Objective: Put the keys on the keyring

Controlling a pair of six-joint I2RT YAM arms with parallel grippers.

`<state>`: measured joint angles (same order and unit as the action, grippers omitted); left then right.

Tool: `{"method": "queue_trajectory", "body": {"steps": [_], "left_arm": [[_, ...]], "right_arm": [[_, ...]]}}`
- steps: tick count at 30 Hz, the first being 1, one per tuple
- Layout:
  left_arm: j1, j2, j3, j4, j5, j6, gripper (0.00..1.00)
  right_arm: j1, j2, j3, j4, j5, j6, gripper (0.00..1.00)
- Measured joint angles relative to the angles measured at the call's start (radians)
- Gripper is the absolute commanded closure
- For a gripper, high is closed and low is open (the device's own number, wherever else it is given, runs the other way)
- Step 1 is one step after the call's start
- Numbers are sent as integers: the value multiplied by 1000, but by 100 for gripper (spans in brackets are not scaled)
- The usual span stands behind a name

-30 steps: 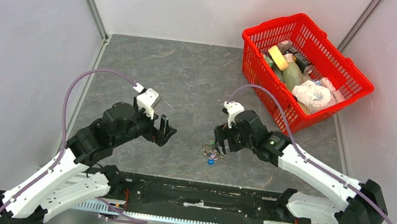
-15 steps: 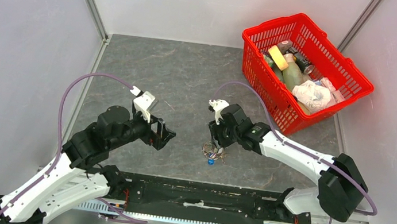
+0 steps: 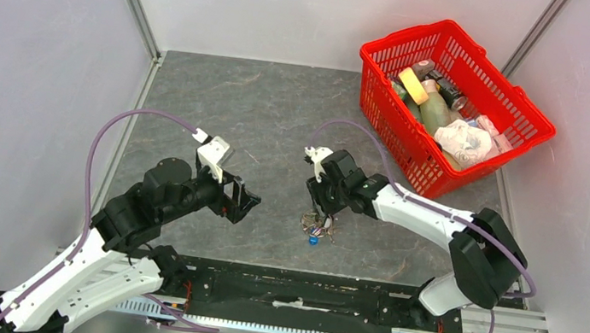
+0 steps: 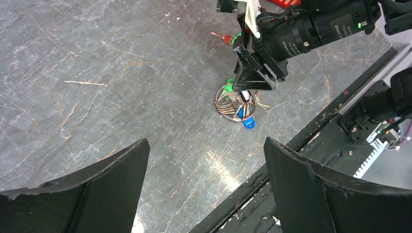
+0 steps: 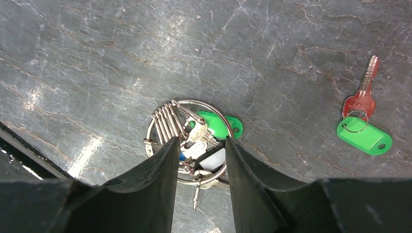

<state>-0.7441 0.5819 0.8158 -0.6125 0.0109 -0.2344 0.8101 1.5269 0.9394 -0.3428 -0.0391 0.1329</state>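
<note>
- Right wrist view: black right gripper (image 5: 201, 145) straddles thin silver wire keyring (image 5: 194, 100) and fanned silver metal keys (image 5: 167, 121); jaws narrowly apart, grip unclear.
- Black left gripper (image 4: 205, 145) hovers to the left, jaws wide apart.

Right fingers (image 5: 150, 184) crowd the keyring (image 5: 194, 101); red basket (image 3: 392, 119) far.

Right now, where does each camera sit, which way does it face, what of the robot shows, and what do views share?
Top external: above and behind the bases, looking down on the table; both arms, left gripper and right gripper show.
Left wrist: on the left arm, looking down and across; its own fingers frame the right gripper over the keyring.
Right wrist: on the right arm, looking straight down; its own fingers straddle the keyring.
Shared: all three show the keyring and keys.
</note>
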Motion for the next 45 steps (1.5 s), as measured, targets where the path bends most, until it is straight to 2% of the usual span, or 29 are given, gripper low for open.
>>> {"method": "queue_trajectory", "body": {"steps": [18,45], "left_arm": [[0,0,-3,0,11,0,6],[0,7,-5,-1,16,0,6]], "right_arm": [[-50,79,13,45,-119,5,54],[-72,156,13,73,-176,31,56]]}}
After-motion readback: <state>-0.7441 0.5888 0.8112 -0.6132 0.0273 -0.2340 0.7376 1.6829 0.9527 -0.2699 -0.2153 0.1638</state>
